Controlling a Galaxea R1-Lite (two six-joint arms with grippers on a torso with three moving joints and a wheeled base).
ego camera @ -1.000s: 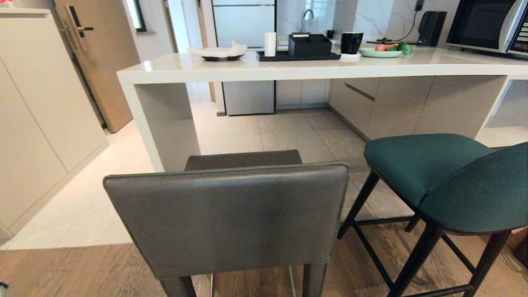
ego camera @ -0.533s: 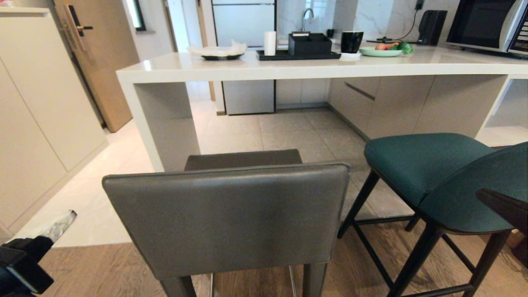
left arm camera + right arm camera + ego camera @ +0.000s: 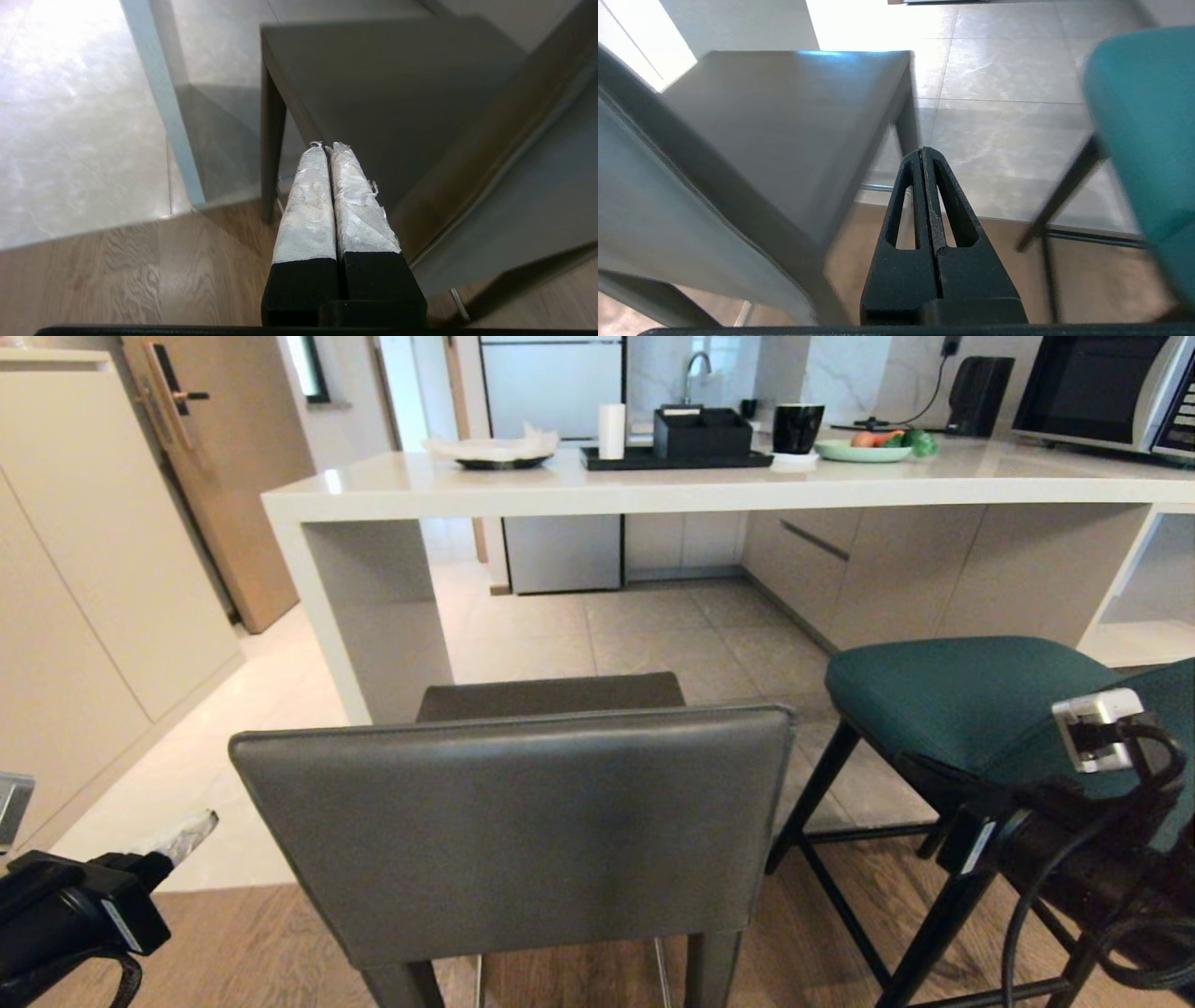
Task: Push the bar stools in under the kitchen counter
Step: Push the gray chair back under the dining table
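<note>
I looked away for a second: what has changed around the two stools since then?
Both arms have moved forward into the head view: the left gripper, shut, beside the grey stool; the right arm in front of the teal stool. Nothing is gripped. Both stools and the kitchen counter stayed put.

The grey stool (image 3: 512,821) looks like smooth matt leather. The teal stool (image 3: 943,695) is cloth. The worktop (image 3: 653,490) is glossy stone.
</note>
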